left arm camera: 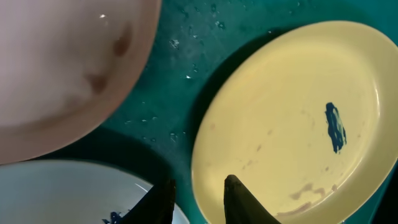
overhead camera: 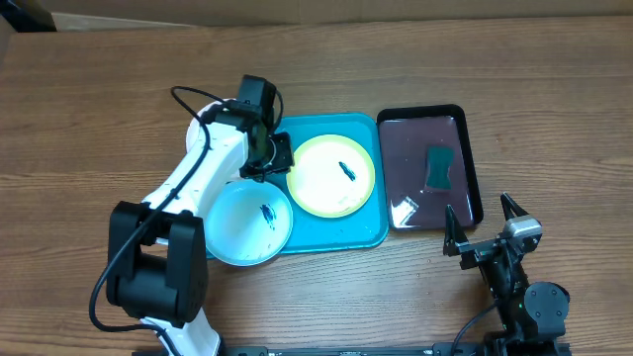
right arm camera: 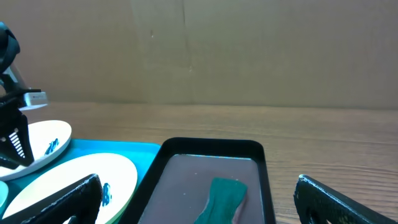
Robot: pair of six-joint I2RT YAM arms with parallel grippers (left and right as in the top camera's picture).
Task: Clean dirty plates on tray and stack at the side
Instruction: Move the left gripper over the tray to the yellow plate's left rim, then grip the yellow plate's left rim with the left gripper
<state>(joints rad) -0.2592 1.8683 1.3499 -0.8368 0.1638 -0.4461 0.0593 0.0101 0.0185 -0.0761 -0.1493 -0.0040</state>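
The turquoise tray [overhead camera: 368, 237] [left arm camera: 180, 81] [right arm camera: 124, 149] holds a yellow-green rimmed plate [overhead camera: 334, 175] [left arm camera: 286, 112] [right arm camera: 74, 186] with a dark blue smear. A pale blue-white plate [overhead camera: 249, 222] [left arm camera: 56, 193] [right arm camera: 37, 140], also smeared, overhangs the tray's front left corner. A third, whitish plate [left arm camera: 62, 62] is partly hidden under my left arm in the overhead view. My left gripper [overhead camera: 282, 158] [left arm camera: 200, 178] stands astride the yellow-green plate's left rim, jaws narrow. Whether they pinch the rim I cannot tell. My right gripper [overhead camera: 479, 208] [right arm camera: 198, 180] is wide open and holds nothing.
A black tray [overhead camera: 473, 148] [right arm camera: 211, 144] with a green sponge [overhead camera: 438, 166] [right arm camera: 224, 196] sits right of the turquoise tray, just ahead of my right gripper. Bare wooden table surrounds both trays. A cardboard wall rises behind the table.
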